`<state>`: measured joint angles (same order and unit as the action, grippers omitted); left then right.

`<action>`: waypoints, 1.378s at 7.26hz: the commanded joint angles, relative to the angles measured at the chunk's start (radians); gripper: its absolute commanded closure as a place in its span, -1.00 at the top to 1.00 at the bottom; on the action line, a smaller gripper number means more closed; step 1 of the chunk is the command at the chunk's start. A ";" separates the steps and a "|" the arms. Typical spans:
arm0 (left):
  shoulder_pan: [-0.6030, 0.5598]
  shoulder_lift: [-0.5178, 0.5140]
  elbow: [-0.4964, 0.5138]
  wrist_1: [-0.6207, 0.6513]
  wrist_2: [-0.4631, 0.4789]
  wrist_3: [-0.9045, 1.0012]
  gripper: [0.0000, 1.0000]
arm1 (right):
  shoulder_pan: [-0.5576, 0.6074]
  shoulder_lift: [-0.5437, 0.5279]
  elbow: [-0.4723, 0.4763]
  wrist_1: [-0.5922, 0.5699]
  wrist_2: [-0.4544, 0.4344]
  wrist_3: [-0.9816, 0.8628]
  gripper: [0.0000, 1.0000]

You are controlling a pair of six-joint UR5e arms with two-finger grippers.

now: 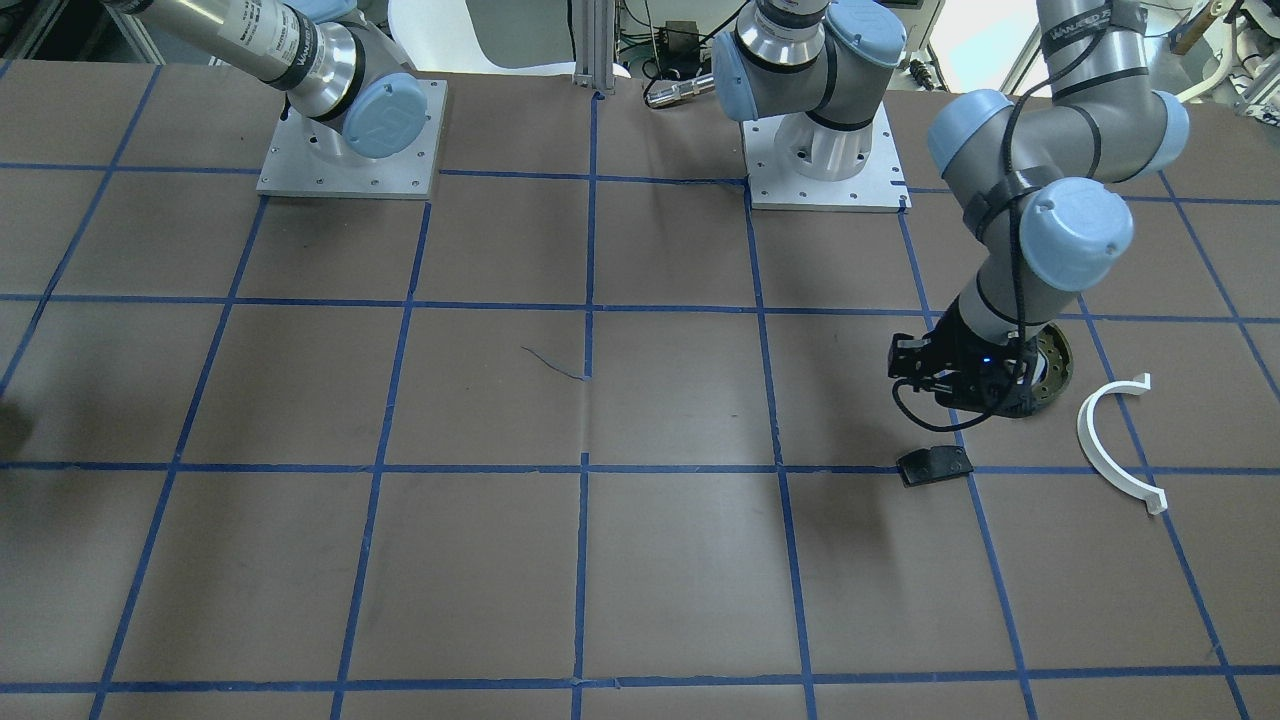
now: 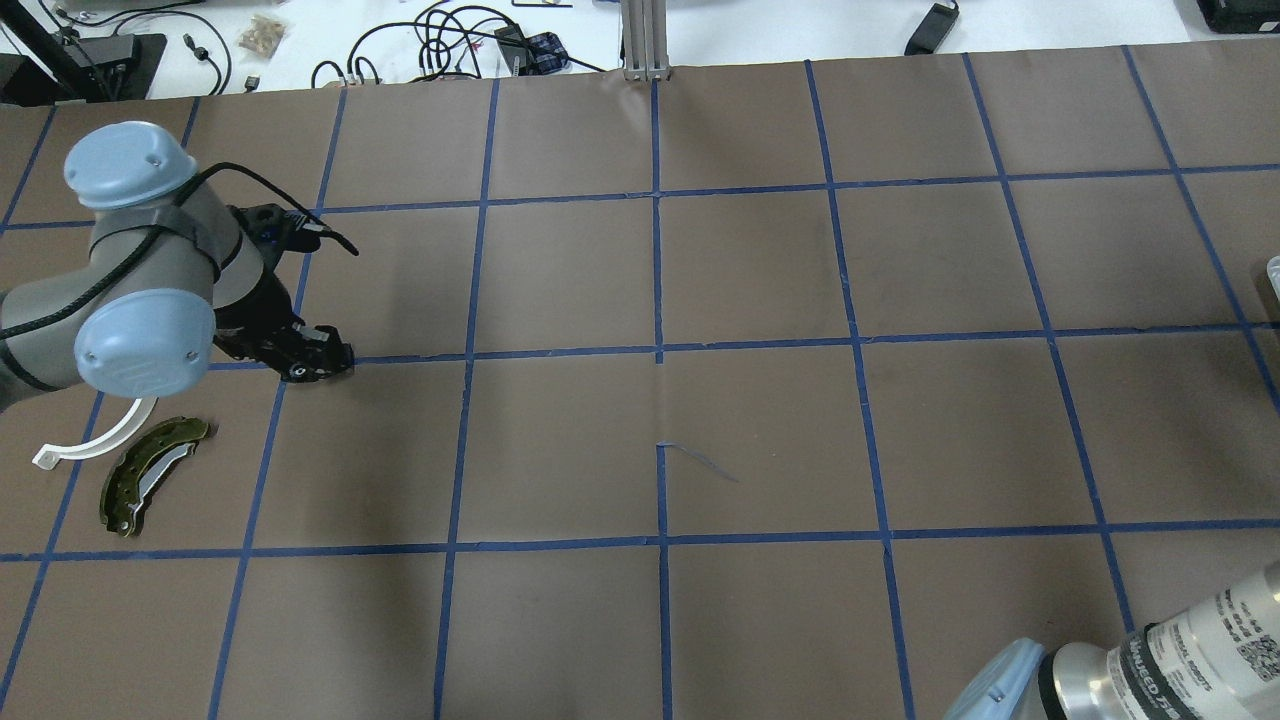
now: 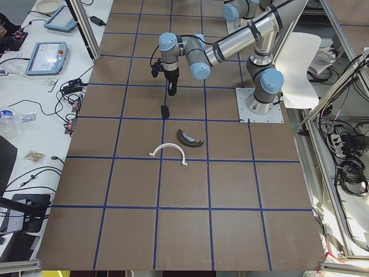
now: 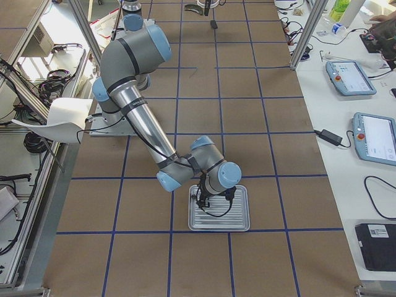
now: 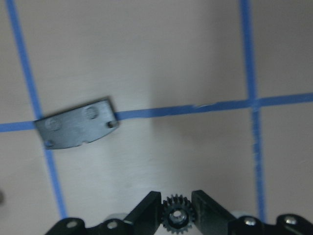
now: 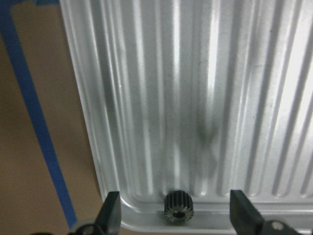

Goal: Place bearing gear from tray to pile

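My left gripper (image 5: 176, 215) is shut on a small black bearing gear (image 5: 176, 219) and holds it above the table, just beside the flat black plate (image 5: 77, 129) of the pile. The plate (image 1: 935, 465), the white half-ring (image 1: 1115, 440) and the olive brake shoe (image 2: 150, 475) lie close together. My left gripper (image 1: 915, 372) hangs beside them. My right gripper (image 6: 178, 218) is open over the ribbed metal tray (image 6: 195, 98). A second small black gear (image 6: 178, 207) lies between its fingers at the tray's near rim.
The tray (image 4: 219, 210) sits alone on the brown papered table at the robot's right end. Blue tape lines (image 1: 590, 468) grid the table. The arm base plates (image 1: 825, 170) stand at the robot's side. Cables lie beyond the far edge (image 2: 450, 40).
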<state>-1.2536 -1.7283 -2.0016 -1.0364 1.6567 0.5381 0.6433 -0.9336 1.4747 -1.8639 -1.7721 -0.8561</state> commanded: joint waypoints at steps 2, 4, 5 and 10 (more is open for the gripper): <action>0.180 -0.085 -0.089 0.160 0.005 0.204 -1.00 | -0.001 0.025 -0.017 0.000 -0.009 -0.001 0.42; 0.186 -0.094 -0.095 0.161 0.006 0.194 -0.84 | -0.001 0.032 -0.017 0.008 -0.046 0.003 0.18; 0.195 -0.091 -0.086 0.164 0.005 0.204 0.98 | -0.001 0.033 -0.017 0.008 -0.046 0.003 0.18; 0.050 0.014 0.099 -0.128 0.006 -0.034 1.00 | -0.001 0.038 -0.013 0.014 -0.053 0.002 -0.19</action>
<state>-1.1388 -1.7608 -1.9859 -1.0098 1.6684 0.6282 0.6428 -0.8961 1.4612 -1.8508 -1.8232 -0.8528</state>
